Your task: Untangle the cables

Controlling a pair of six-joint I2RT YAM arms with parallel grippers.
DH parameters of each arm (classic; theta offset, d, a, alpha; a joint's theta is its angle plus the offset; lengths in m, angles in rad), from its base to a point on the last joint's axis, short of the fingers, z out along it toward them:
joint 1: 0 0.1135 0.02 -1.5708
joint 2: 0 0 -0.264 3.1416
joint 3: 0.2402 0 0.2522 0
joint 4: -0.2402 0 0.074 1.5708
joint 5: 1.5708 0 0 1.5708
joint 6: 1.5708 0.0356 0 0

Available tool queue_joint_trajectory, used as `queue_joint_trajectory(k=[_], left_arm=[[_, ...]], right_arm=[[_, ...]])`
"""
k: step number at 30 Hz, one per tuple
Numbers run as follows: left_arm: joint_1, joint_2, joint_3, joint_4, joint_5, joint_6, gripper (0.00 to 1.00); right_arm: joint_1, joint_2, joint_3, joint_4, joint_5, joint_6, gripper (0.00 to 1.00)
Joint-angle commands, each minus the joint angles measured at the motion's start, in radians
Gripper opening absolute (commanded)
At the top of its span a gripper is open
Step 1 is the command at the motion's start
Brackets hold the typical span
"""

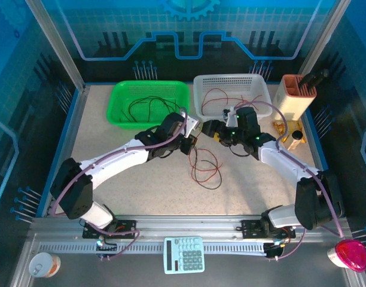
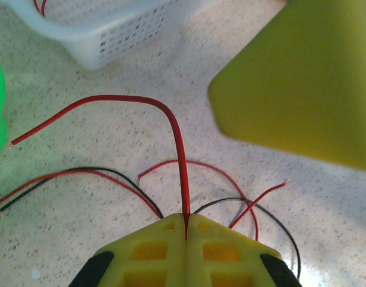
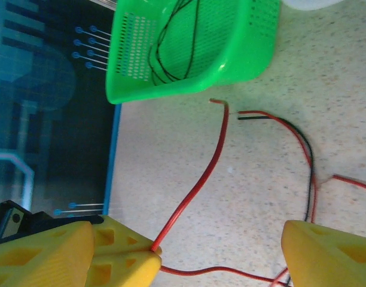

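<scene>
Left gripper is clenched on a red cable that arches from its tips toward the green basket. Right gripper stands released, jaws wide, beside that cable. Other cables, red and black, lie loose on the table near the basket; some inside it.

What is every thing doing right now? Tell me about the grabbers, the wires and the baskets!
Left gripper, shut.
Red wire, pinched in the left gripper, end free.
Right gripper, open, holding nothing.
Loose wires, red and black, crossed on the table.
Green basket, upright, black wires inside.
White basket, upright, red wires inside.
</scene>
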Motion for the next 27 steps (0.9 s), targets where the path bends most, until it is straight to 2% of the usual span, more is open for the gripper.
queue_joint_trajectory(k=[1, 8, 11, 12, 15, 16, 18, 21, 22, 27], left_arm=[[-0.003, -0.043, -0.009, 0.066, 0.039, -0.005, 0.00], [-0.002, -0.050, 0.007, 0.086, 0.081, -0.023, 0.00], [-0.002, -0.060, -0.008, 0.106, 0.105, -0.034, 0.00], [-0.003, -0.064, -0.015, 0.114, 0.110, -0.038, 0.00], [-0.003, -0.078, -0.036, 0.129, 0.110, -0.050, 0.00], [-0.002, -0.081, -0.045, 0.135, 0.107, -0.054, 0.00], [-0.003, -0.089, -0.064, 0.148, 0.097, -0.063, 0.03], [-0.003, -0.099, -0.104, 0.189, 0.076, -0.085, 0.28], [-0.002, -0.100, -0.115, 0.205, 0.073, -0.094, 0.32], [-0.002, -0.082, -0.142, 0.250, 0.064, -0.125, 0.36]], right_arm=[[-0.003, 0.011, -0.008, 0.071, -0.067, 0.072, 0.82], [0.020, 0.037, 0.002, 0.139, -0.079, 0.128, 0.76], [0.034, 0.064, 0.018, 0.181, -0.091, 0.157, 0.65], [0.038, 0.074, 0.026, 0.196, -0.096, 0.166, 0.54], [0.043, 0.086, 0.056, 0.227, -0.105, 0.190, 0.08], [0.043, 0.083, 0.070, 0.230, -0.104, 0.198, 0.00], [0.045, 0.075, 0.106, 0.231, -0.106, 0.207, 0.00], [0.054, 0.055, 0.174, 0.200, -0.098, 0.205, 0.00], [0.058, 0.048, 0.204, 0.186, -0.095, 0.203, 0.00], [0.070, 0.015, 0.311, 0.151, -0.079, 0.207, 0.00]])
